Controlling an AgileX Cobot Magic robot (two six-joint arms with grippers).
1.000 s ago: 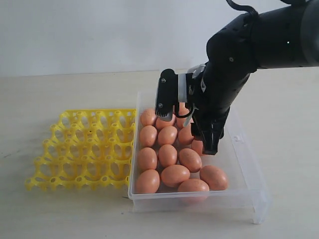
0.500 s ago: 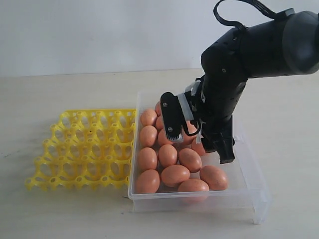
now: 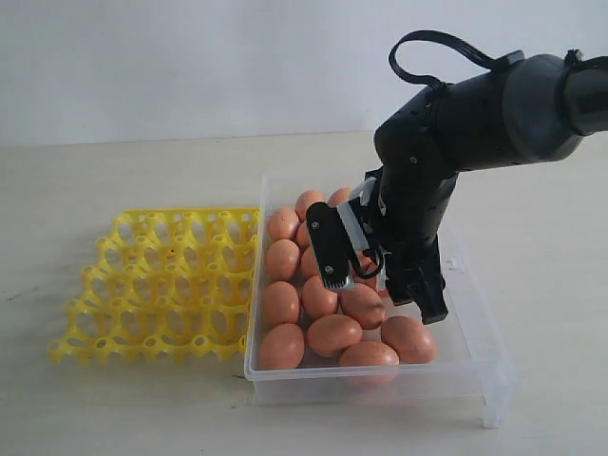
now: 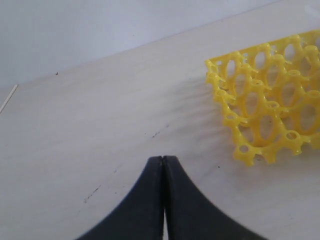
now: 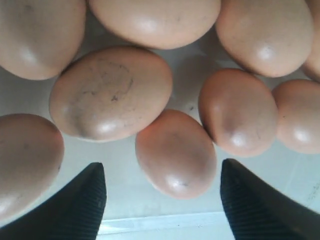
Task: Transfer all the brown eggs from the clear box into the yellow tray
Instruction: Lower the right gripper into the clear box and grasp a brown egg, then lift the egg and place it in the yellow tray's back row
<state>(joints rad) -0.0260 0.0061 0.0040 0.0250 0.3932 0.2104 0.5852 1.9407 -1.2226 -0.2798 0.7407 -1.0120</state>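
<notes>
Right pincer (image 5: pixel 162 170) spread over brown eggs (image 3: pixel 332 334) in clear box (image 3: pixel 475 361), arm hiding some; left pincer (image 4: pixel 163 160) pressed together.

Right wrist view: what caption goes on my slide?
Open fingers flank one brown egg lying in the clear box.

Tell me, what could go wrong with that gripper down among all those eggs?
The open right gripper straddles one egg, but the speckled egg beside it lies very close; closing might pinch or knock it. The smooth shell could slip on lifting and drop onto the other eggs in the clear box. Squeezing too hard might crack it.
</notes>
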